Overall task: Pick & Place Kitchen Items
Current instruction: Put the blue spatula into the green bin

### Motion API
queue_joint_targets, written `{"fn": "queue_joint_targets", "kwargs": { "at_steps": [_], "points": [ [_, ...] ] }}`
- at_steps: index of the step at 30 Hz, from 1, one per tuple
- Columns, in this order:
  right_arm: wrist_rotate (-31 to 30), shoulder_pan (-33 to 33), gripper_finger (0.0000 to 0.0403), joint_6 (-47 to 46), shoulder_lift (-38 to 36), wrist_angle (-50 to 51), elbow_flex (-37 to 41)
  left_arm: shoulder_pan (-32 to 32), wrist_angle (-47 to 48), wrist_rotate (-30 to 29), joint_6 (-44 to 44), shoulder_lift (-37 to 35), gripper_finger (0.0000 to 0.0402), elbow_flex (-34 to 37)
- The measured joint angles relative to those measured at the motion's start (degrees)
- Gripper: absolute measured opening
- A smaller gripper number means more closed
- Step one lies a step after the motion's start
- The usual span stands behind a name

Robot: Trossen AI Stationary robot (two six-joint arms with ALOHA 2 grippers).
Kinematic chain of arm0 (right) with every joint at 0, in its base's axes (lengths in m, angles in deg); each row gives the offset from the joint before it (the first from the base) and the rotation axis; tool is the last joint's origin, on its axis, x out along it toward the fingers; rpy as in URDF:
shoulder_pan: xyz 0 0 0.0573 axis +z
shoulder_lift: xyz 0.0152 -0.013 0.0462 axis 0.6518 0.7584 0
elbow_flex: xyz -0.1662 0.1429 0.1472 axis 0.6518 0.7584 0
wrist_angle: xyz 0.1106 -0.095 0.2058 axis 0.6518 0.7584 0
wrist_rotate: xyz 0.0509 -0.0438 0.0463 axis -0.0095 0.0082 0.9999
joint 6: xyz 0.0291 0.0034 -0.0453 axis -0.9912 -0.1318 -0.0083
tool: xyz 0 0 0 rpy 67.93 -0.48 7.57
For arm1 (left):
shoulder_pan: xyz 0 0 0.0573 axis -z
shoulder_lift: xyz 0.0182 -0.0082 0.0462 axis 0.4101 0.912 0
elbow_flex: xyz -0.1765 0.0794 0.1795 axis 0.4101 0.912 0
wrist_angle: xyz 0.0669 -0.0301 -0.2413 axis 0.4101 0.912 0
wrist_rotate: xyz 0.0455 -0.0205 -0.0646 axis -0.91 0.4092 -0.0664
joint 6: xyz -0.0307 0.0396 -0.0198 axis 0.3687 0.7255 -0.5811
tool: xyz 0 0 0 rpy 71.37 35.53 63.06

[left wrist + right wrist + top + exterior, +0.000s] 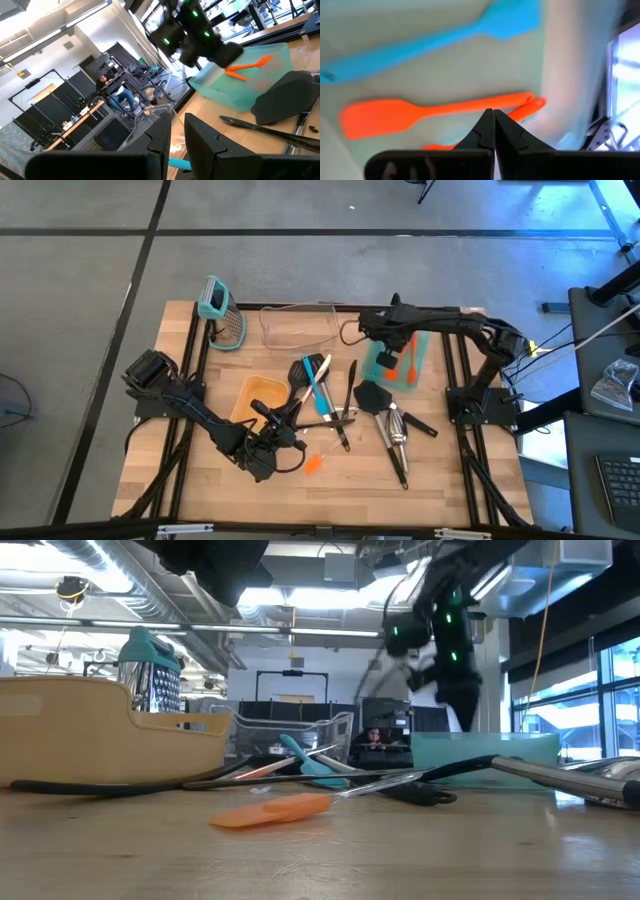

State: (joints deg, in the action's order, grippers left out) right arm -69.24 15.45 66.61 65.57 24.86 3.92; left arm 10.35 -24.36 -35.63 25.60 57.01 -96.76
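My right gripper (494,119) is shut with nothing in it and points steeply down over the teal bin (420,350) at the table's far right. In the bin lie two orange spatulas (420,112) and a teal spatula (445,37), all clear of my fingertips. My left gripper (177,140) hangs level above the table's near middle, its fingers a narrow slit apart with nothing between them. Other kitchen items lie in a loose heap at mid-table: black turners (373,394), a silver scoop (396,430) and a teal spatula (320,390). An orange spatula (313,465) lies alone near the front.
A tan container (262,395) stands left of the heap. A clear bin (298,325) and a teal-handled grater (222,315) stand at the far edge. Bare wood shows along the table's near edge and its near right corner. One person sits in the room beyond.
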Motion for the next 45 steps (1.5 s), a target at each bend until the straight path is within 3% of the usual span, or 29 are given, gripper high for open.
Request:
{"fn": "queue_joint_targets", "kwargs": {
  "at_steps": [7, 13, 16, 21, 25, 32, 34, 37, 41, 45],
  "points": [
    [1.74, 3.31, 0.0000, -1.74, -9.74, 4.41, -5.71, 0.01, -0.02, 0.00, -0.02, 0.00, 0.0049, 0.00],
    [14.71, 8.30, 0.0000, -8.55, -22.32, 3.34, -5.67, 0.39, -1.92, 0.03, -0.11, 0.00, 0.0049, 0.00],
    [18.22, 13.05, 0.0000, -10.70, -28.81, -1.42, -3.76, 0.58, -4.02, 0.19, 0.75, -0.66, 0.0049, -0.02],
    [18.05, 23.02, 0.0000, -12.78, -38.59, -15.73, 3.68, 0.66, -4.92, 2.04, 0.88, -2.33, 0.0049, -0.04],
    [12.72, 30.35, 0.0000, -12.93, -44.10, -29.85, 14.08, -0.25, -4.81, 5.54, 0.44, -3.48, 0.0049, -0.04],
    [3.40, 34.75, 0.0000, -12.42, -46.98, -56.09, 31.87, -5.81, -4.39, 14.22, 7.47, -6.50, 0.0049, -0.04],
    [3.83, 34.84, 0.0000, -9.89, -47.03, -64.63, 35.58, -8.61, -1.72, 19.00, 7.72, -7.95, 0.0049, -0.04],
    [7.93, 34.33, 0.0000, -6.22, -47.08, -71.24, 38.60, -14.09, 6.96, 30.13, 1.31, -10.32, 0.0049, -0.04],
    [12.55, 32.94, 0.0000, -5.31, -49.31, -72.18, 37.67, -24.81, 19.62, 50.87, -9.95, -13.09, 0.0049, -0.04],
    [18.15, 32.96, 0.0000, -5.36, -51.89, -72.45, 35.87, -35.80, 23.32, 74.85, -12.03, -13.25, 0.0049, -0.02]
  ]
}}
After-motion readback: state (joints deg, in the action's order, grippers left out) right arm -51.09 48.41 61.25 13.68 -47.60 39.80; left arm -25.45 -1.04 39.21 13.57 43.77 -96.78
